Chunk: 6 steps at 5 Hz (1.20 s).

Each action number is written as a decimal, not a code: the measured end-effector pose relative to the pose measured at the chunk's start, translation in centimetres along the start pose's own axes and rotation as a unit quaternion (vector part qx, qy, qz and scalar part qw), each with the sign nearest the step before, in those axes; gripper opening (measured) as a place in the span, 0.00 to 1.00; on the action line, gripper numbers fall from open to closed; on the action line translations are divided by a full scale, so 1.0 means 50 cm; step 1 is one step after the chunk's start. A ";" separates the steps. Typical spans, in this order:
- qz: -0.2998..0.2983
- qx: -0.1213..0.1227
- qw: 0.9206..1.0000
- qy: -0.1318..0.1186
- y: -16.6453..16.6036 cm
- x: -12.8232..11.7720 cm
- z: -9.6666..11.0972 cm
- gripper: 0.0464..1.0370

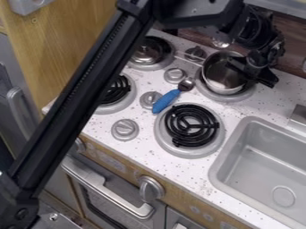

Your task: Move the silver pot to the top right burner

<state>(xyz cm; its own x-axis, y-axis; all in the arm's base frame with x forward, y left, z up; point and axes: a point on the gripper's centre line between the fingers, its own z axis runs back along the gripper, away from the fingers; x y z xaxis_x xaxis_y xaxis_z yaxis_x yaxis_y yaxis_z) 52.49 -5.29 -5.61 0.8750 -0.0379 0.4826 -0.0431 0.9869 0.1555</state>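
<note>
The black gripper (256,75) hangs at the upper right, over the right rim of the silver pot, overlapping part of its opening. Whether it touches the rim or holds it is not clear. The silver pot (220,79) sits over the top right burner (246,95), whose pale ring shows around its lower side. The pot stands upright or nearly so, its inside open to the camera, and a thin handle points left.
A blue-handled utensil (166,100) lies between the burners and knobs. A round metal lid or pan (147,53) rests on the top left burner. The front right burner (191,126) has a black coil. Right of it is the sink (257,156); the arm crosses the left side.
</note>
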 end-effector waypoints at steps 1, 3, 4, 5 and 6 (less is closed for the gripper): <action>-0.002 -0.005 1.000 -0.008 -0.002 0.013 -0.003 0.05; 0.002 -0.004 1.000 -0.005 0.006 -0.008 -0.017 0.50; -0.010 -0.002 1.000 -0.015 0.001 -0.023 -0.007 0.81; -0.007 0.015 0.999 -0.043 0.017 -0.023 0.043 0.97; -0.004 0.009 0.998 -0.055 0.013 -0.049 0.123 0.96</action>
<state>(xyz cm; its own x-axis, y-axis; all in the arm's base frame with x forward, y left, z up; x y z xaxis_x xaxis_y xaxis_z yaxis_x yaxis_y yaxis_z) 47.36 -5.54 -1.39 0.8177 -0.0644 0.5720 -0.0450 0.9835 0.1750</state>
